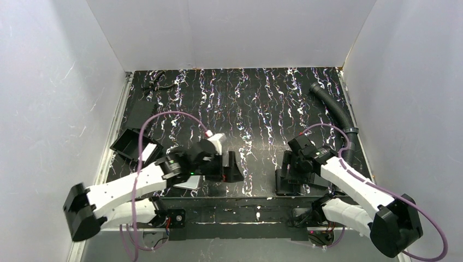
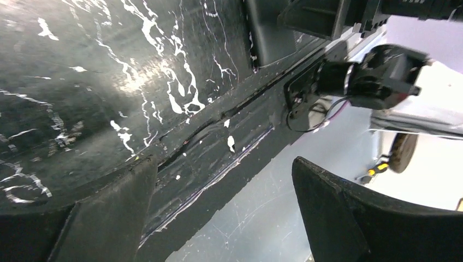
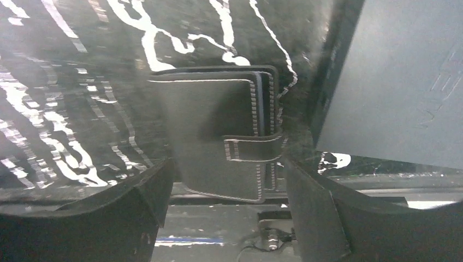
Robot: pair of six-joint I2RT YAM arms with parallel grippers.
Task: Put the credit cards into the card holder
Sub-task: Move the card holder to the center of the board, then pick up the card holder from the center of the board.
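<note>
Locate the small black stitched folding card holder (image 3: 218,136), lying flat and shut near the front edge of the black, white-streaked table (image 3: 65,82), with the snap tab (image 3: 254,148) wrapped across its opening side. Confirm the right gripper (image 3: 226,188) set wide, one finger on each side of the holder, clamping nothing; contact with the holder not determinable. Confirm the left gripper (image 2: 218,213) likewise spread wide and empty, hanging over the table's front edge. Find one thin, light grey credit card (image 1: 188,183) flat on the table beneath the left arm, well apart from the holder; count no further cards with certainty. Treat the large flat grey surface (image 3: 393,82) just right of the holder as unidentified. Judge the step in hand as securing the holder for opening, with no card inserted yet. For the next move, expect to unsnap the tab and fold back the cover to expose the pockets, then to pinch the card low at one edge, a likely slip point on so thin an item.
</note>
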